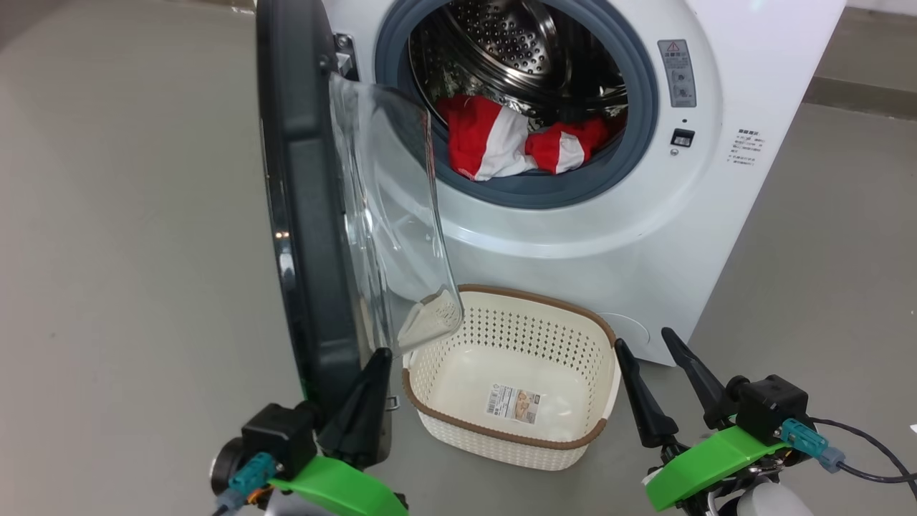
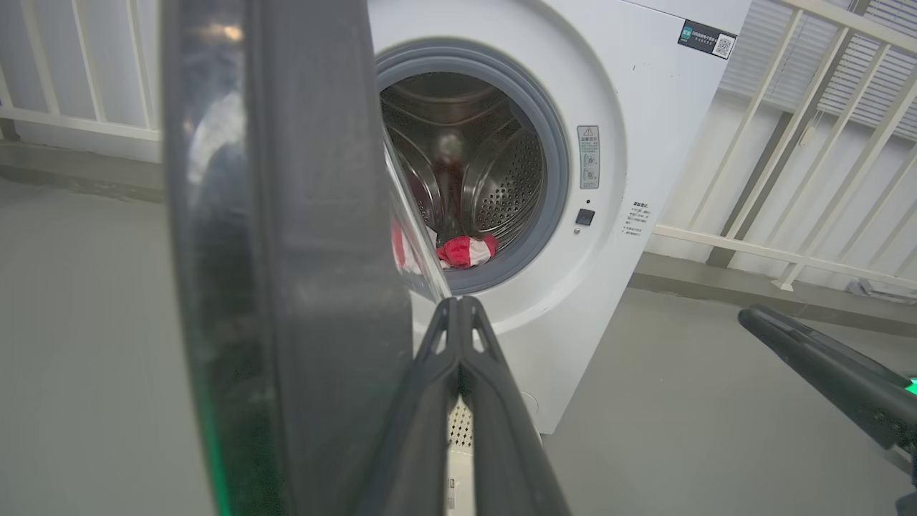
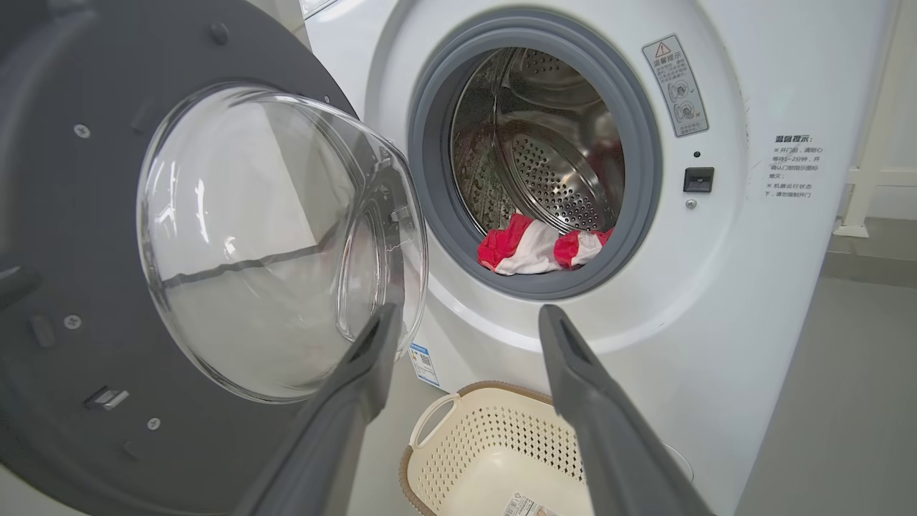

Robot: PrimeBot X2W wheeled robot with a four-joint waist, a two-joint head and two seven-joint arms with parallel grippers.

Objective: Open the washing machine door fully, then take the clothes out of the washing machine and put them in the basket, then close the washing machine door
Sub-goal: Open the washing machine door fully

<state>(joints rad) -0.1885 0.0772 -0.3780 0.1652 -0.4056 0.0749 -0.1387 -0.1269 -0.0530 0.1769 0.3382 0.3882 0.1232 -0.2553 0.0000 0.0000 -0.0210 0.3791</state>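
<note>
The washing machine [image 1: 623, 236] stands with its door [image 1: 301, 208] swung out edge-on toward me, glass bowl [image 1: 390, 215] bulging right. Red and white clothes [image 1: 505, 143] lie at the drum's front lip, also seen as clothes [image 3: 541, 247] and clothes [image 2: 466, 251]. The cream basket [image 1: 602, 373] sits empty on the floor below the opening. My left gripper [image 1: 376, 358] is shut, its tips against the door's lower inner edge; in its wrist view the left gripper [image 2: 458, 304] shows fingers pressed together beside the door [image 2: 286, 251]. My right gripper [image 1: 645, 340] stands open right of the basket, holding nothing.
Grey floor [image 1: 122, 251] spreads to the left of the door and right of the machine. A white railing [image 2: 788, 143] runs behind the machine. The basket [image 3: 494, 451] lies directly under the open right gripper [image 3: 466, 319] in its wrist view.
</note>
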